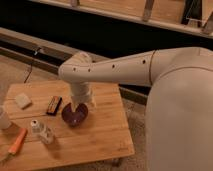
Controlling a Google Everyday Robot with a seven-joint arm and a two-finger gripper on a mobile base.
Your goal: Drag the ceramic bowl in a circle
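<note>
The ceramic bowl [74, 115] is small, round and dark purple-maroon. It sits on the wooden table [100, 135] near its middle. My white arm reaches in from the right and bends down over the bowl. My gripper [79, 104] hangs well above the level of the bowl's rim, its tip not touching the bowl. The arm's wrist hides the far part of the bowl.
On the table's left part lie a dark rectangular packet [54, 105], a pale sponge-like block [22, 100], a white cup [4, 119] at the left edge, a small clear bottle [45, 133] with a white cap, and an orange tool [18, 141].
</note>
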